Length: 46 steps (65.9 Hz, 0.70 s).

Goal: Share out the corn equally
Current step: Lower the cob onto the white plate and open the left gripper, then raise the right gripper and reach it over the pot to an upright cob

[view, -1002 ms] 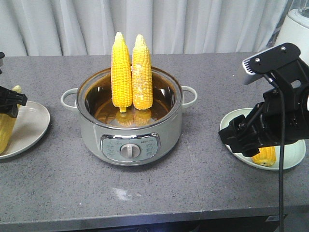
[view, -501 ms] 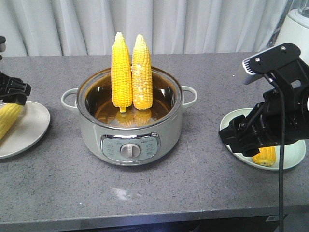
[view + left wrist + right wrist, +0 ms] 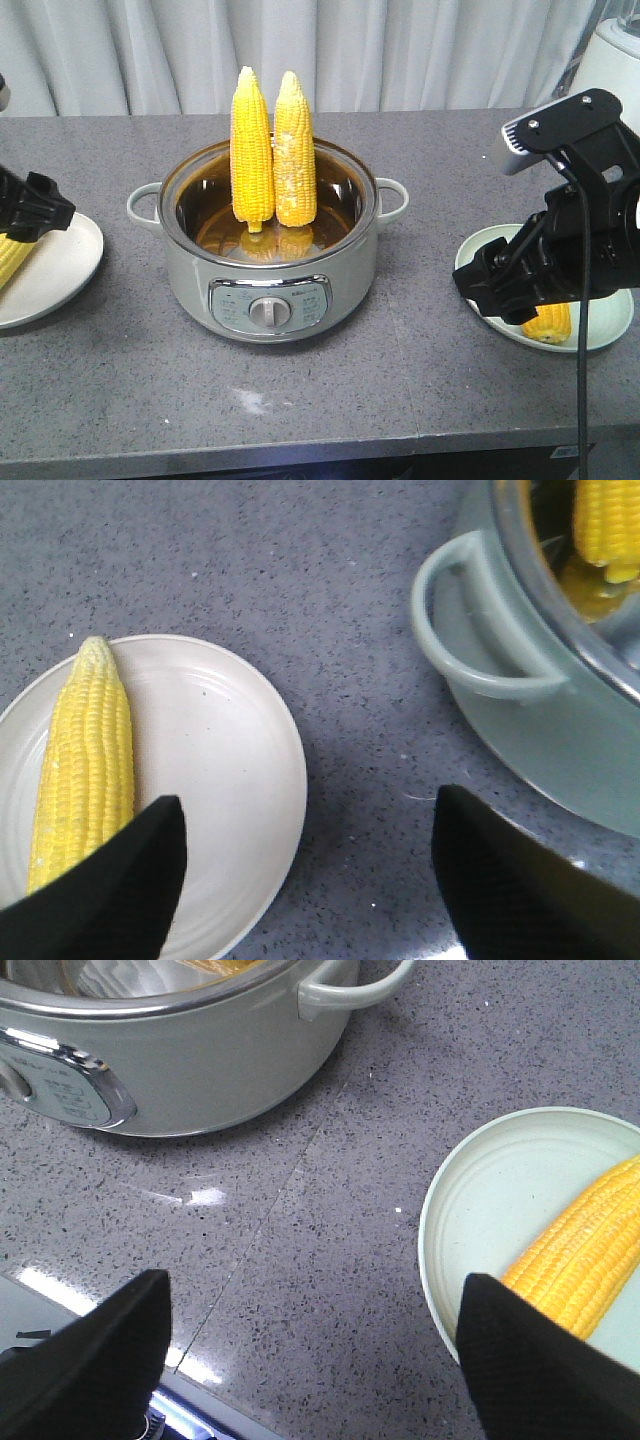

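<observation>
Sharing out looks half done: the left cob [image 3: 85, 750] lies on the white plate [image 3: 230, 780] left of the cooker [image 3: 190, 290], and the right cob [image 3: 580, 1250] lies on the pale green plate [image 3: 480, 1200] right of it. A plain yellow cob [image 3: 252, 150] and a pale-patched cob [image 3: 295, 150] stand upright inside the cooker against its back wall. The left pincer [image 3: 308, 810] hangs over the white plate's cooker-side edge, fingers apart, holding nothing. The right pincer [image 3: 315, 1290] hangs over the surface [image 3: 300, 1190] by the green plate's cooker-side edge, likewise spread and empty. Next, I judge, the left arm must draw back to the left, over its own plate, while the right arm stays about where it is.
</observation>
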Motion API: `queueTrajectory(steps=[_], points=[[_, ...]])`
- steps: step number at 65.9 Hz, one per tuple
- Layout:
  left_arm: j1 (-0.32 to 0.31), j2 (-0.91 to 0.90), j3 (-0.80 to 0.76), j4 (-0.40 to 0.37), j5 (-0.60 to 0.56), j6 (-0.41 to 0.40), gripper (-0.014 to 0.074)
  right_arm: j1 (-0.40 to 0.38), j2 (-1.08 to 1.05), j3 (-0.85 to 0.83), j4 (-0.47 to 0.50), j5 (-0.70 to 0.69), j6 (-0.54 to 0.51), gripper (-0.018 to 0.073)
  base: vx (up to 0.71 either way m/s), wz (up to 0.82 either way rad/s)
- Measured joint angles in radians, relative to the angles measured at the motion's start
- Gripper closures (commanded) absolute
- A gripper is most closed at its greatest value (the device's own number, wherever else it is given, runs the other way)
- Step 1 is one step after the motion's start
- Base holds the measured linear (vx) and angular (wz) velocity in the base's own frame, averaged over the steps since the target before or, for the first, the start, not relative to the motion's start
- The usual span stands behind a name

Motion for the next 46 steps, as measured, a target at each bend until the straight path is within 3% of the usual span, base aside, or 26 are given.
queueTrajectory(steps=[25,46], points=[[-0.027,-0.265,0.183,-0.021,-0.064,0.003,0.009,0.0,0.0,0.0,0.009,0.0,0.0,-0.0013,0.0,0.0],[-0.027,-0.316,0.223,-0.021,-0.097,0.003,0.009,0.0,0.0,0.0,0.012,-0.018,0.0,-0.0013,0.0,0.0]])
